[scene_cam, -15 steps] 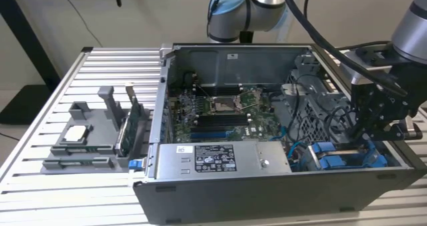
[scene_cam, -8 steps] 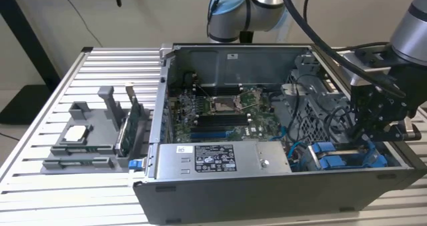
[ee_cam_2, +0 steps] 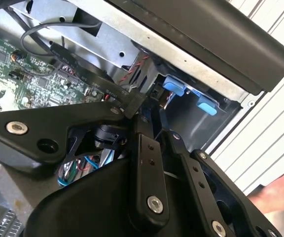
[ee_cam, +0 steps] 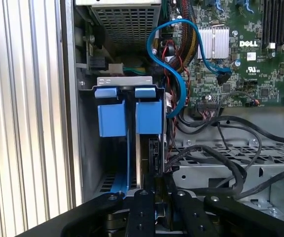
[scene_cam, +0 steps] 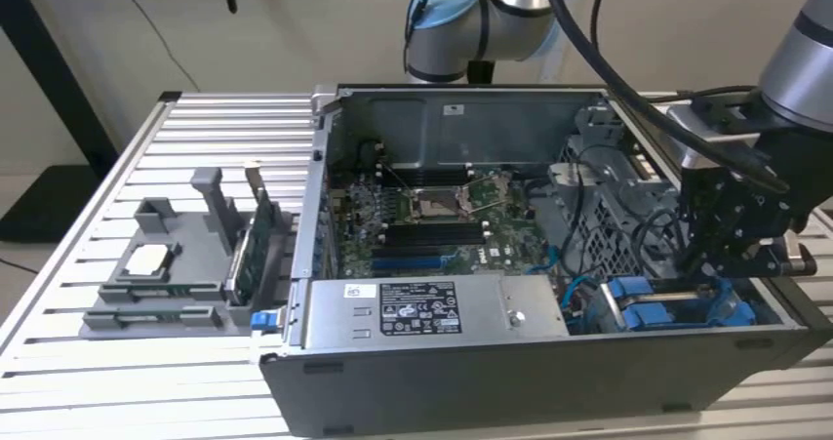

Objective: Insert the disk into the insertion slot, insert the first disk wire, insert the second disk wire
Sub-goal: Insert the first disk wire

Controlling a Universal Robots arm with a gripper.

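The worktop (scene_cam: 78,381) is ribbed bare metal, bright and shiny. The computer case (scene_cam: 521,391) is matt dark grey outside and dull bare sheet metal within. The end effector (ee_cam: 156,195) is matt black with shiny metal screws. The blue tabs (ee_cam: 111,116) look like smooth plastic, and the blue cable (ee_cam: 183,91) has a glossy sheath. At the exterior view's left, the parts holder (scene_cam: 170,284) looks like matt grey plastic.

Blue brackets (ee_cam: 113,117) in the insertion slot (ee_cam: 124,81)

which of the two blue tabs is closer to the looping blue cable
The blue tab on the motherboard side: the blue cable loops right beside it. The other blue tab sits next to the case's side wall.
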